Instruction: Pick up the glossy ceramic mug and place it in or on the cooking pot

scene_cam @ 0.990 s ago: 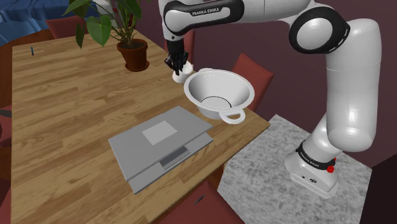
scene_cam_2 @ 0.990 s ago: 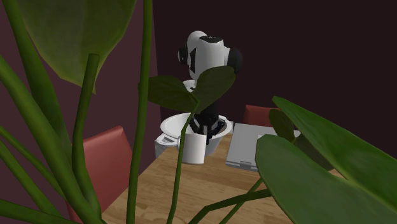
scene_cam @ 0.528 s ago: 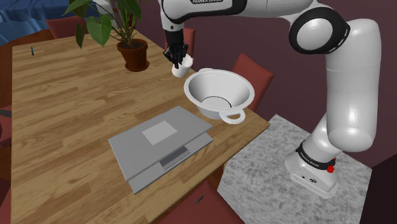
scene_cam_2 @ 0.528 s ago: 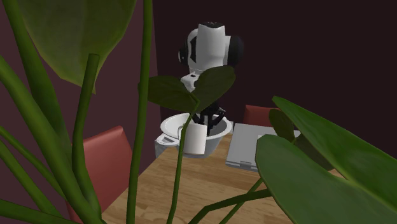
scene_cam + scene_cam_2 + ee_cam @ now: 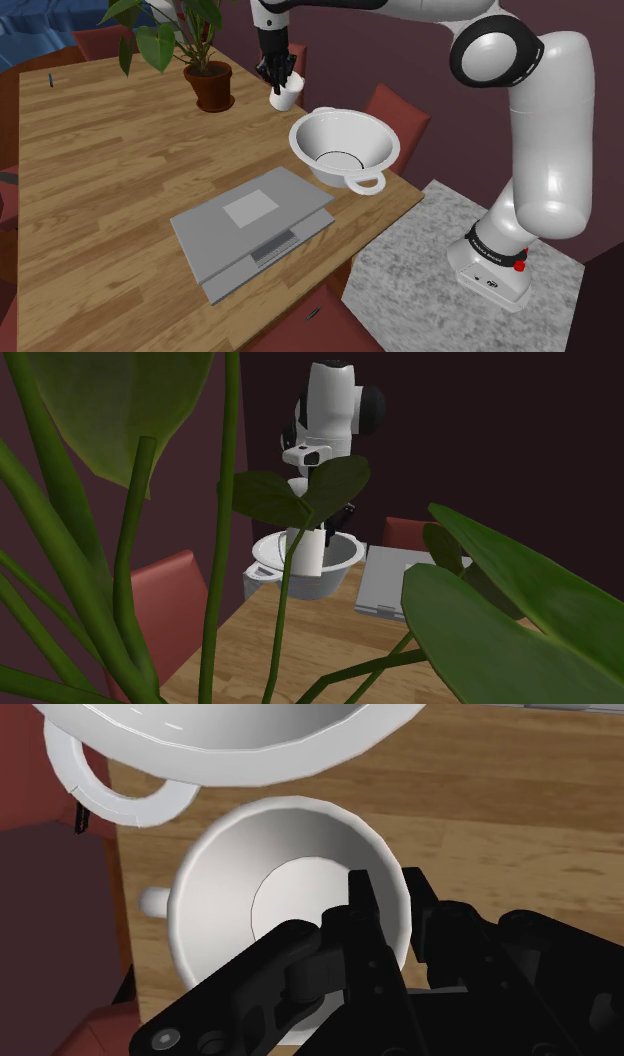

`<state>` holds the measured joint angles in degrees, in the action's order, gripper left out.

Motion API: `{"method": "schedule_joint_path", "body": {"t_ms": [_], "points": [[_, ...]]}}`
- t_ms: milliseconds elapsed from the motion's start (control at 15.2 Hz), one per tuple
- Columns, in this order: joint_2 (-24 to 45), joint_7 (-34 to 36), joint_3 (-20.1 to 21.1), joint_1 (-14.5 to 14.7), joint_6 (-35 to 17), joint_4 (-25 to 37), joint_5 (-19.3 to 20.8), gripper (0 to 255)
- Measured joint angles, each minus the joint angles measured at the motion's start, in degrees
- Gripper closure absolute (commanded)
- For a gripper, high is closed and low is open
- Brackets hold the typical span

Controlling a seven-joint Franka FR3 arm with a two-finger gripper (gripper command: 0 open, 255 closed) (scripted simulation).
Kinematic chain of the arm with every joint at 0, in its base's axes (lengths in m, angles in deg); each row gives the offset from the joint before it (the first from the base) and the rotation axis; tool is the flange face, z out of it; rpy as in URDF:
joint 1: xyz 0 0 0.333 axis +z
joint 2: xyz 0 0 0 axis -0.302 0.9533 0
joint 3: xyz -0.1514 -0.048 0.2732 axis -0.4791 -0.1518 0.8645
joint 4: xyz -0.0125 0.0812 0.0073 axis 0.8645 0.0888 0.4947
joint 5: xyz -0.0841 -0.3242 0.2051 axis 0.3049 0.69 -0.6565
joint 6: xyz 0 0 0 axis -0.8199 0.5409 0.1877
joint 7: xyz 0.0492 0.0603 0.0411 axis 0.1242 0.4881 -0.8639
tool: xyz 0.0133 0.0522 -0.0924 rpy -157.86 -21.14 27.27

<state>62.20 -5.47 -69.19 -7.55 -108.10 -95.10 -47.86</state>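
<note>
the all-black two-finger gripper (image 5: 392, 904) points down, and its fingers (image 5: 362, 919) are closed on the wall of a glossy white mug (image 5: 270, 919): one goes down inside the bowl and the other presses the outside, with the rim pinched between them. the mug's small stub of a handle sticks out on the side away from the fingers. the mug hangs upright and clear of the wooden counter (image 5: 100, 180), just beside the rim of the wide white cooking pot with loop handles (image 5: 250, 744) and not yet over its opening. in the shoulder view the mug (image 5: 287, 98) is up and to the left of the cooking pot (image 5: 350, 135), between it and a leafy plant in a brown pot (image 5: 208, 85). by the look of it the mug is light, stiff and slick (a glaze gives little friction), and it would chip if knocked on the pot's rim. a wall pinch like this one is a sound hold, though being off-centre it may let the mug tip if swung quickly. the move across likely wants to be slow, with a low release inside the bowl. further along the counter lies a partly open grey laptop (image 5: 250, 225), and red chairs (image 5: 395, 110) stand beyond the edge.
</note>
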Motion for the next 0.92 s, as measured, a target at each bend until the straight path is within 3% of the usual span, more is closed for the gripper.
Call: {"method": "schedule_joint_path", "body": {"t_ms": [396,924], "points": [[2.8,-0.3,-0.1,1.0,6.3,9.2,0.4,255],[-21.0,-1.4,0.6,-3.5,-4.1,-24.9,-3.4,255]]}}
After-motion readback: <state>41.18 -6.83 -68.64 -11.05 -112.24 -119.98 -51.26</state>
